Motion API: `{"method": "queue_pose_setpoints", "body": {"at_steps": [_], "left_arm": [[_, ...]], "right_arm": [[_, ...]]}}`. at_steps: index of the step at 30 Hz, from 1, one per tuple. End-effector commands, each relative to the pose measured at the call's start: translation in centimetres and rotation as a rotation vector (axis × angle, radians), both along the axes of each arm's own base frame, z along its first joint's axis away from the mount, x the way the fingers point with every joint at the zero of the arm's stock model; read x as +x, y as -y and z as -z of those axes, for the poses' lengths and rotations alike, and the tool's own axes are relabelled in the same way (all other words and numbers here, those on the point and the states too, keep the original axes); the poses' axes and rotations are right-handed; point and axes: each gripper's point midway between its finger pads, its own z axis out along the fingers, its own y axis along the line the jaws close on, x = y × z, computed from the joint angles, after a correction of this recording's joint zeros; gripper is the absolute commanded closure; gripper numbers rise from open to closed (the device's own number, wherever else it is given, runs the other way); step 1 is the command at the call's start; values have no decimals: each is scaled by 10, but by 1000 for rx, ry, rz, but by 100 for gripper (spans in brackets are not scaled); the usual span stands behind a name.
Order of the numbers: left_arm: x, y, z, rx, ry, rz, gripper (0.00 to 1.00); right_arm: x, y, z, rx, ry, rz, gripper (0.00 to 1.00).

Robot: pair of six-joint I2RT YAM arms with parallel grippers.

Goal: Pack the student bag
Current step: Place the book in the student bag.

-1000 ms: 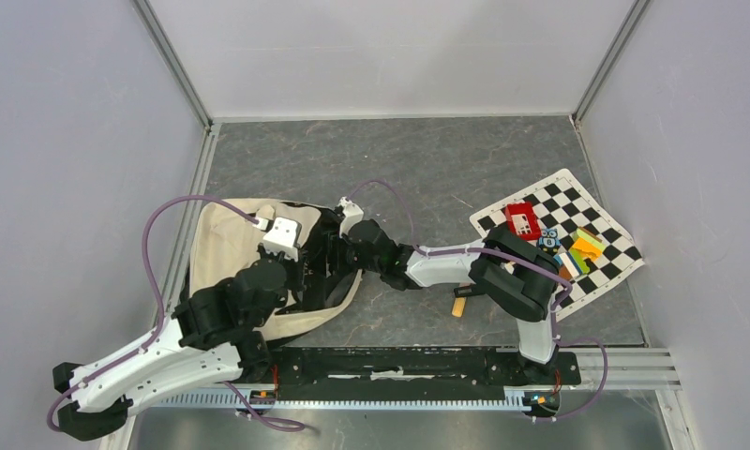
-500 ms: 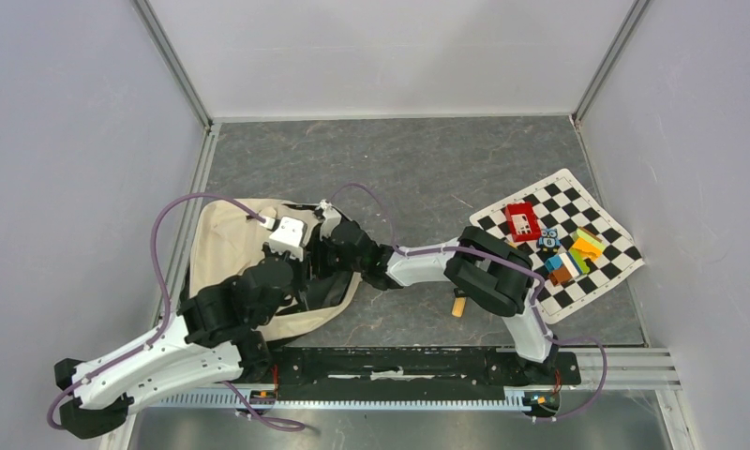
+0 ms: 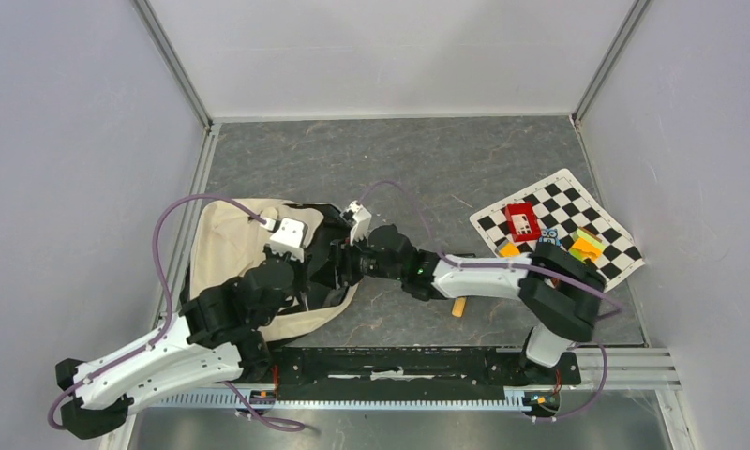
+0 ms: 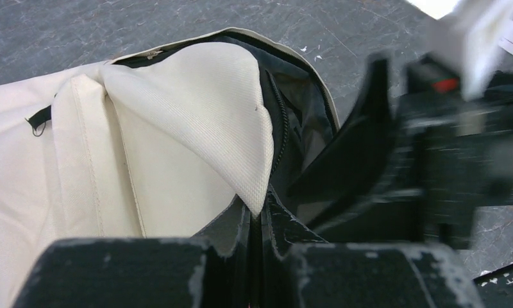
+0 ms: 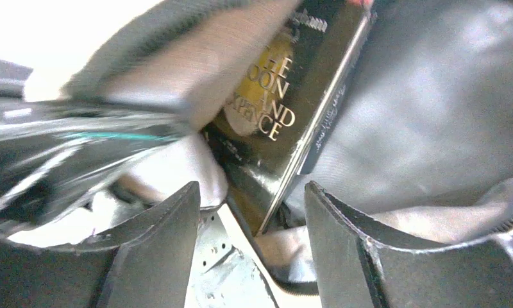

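We see the large, soft cream fabric student bag (image 3: 226, 248) lying flat on the left part of the grey stone-patterned table (image 3: 446, 169), just ahead of the left arm's base, its open mouth turned toward the middle of the table. The left gripper (image 4: 257, 218) is clamped on the bag: in its wrist view the two black fingers press together on the tip of a cream woven flap at the mouth and hold it raised. The right gripper (image 5: 251, 192) reaches in from the right, into the same opening, so the bag lies around its fingers. Its jaws stand apart and grasp nothing. Just ahead of them, inside the bag, a glossy dark book (image 5: 286, 96) with gold lettering leans at a tilt, its lower corner pointing into the gap between the fingers without touching either. The bag itself is pale and ribbed on the outside, with a black zipper running along the rim of the mouth and a smooth dark grey lining (image 5: 433, 96) that folds loosely around the book.
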Motion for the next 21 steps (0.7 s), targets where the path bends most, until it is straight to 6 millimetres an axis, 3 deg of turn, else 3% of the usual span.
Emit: {"method": "queue_pose_setpoints", "body": {"at_steps": [1,5,9,10,12,14,15,18,21], "left_arm": [[2,15,-8,-130,-6,-9,97],[0,14,4,-140,-57,-49,95],[-3,23,18,-157,-117,-44,86],[-6,31,23,-161,-140,-12,77],[-16,55,35,-162,-196,112,37],[-24,74,43,-167,-252,195,12],[-26,80,45,-164,-273,217,5],[-23,83,34,-157,-273,208,0],[-8,68,8,-173,-229,120,0]], "right_arm": [[0,29,-37,-13,169,12,33],[-6,62,-42,-62,182,-2,32],[3,109,-40,-122,206,63,29],[9,123,-41,-142,219,94,27],[23,147,-42,-177,237,154,25],[36,166,-46,-201,261,203,23],[43,174,-49,-211,281,226,22],[58,184,-62,-241,336,262,20],[69,179,-75,-256,379,254,17]]}}
